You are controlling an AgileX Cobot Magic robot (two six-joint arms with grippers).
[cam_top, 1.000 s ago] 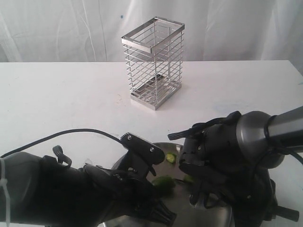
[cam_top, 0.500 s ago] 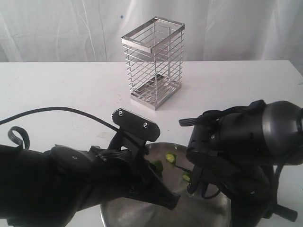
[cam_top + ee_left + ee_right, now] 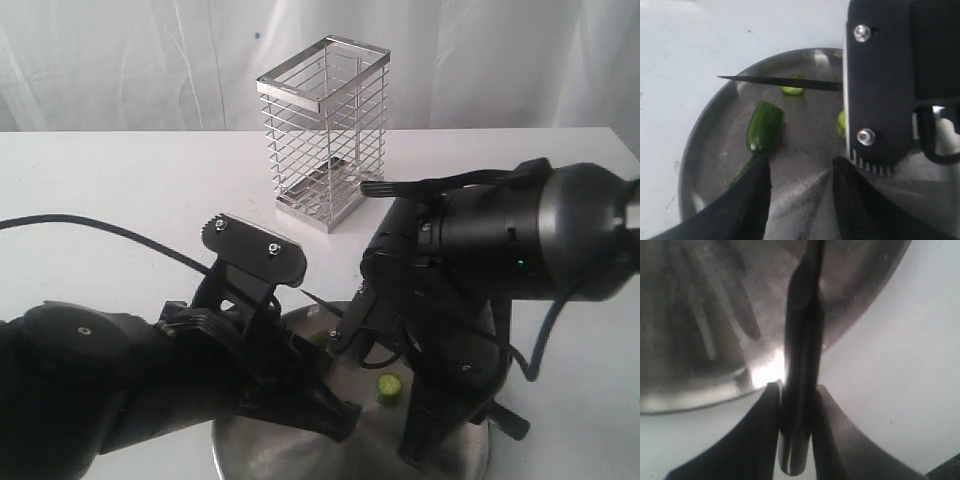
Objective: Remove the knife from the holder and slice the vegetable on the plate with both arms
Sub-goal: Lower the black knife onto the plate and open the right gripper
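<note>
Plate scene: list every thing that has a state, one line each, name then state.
vegetable: cut, main piece lying free on the plate, slices beside it
plate: flat on the table, holding the pieces
knife: clamped by its handle in the right tool, blade over the plate
holder: upright, empty
left tool: open, holding nothing
right tool: shut on the knife

Both arms crowded the plate (image 3: 455, 462), leaving only a narrow gap between them where a cut slice (image 3: 388, 386) lay. The knife (image 3: 780, 82) blade stretched flat above the plate, barring approach from over the vegetable (image 3: 763, 126). The holder (image 3: 322, 135) stood well apart at the back, with bare bench (image 3: 110, 190) wide open on either side of it.
</note>
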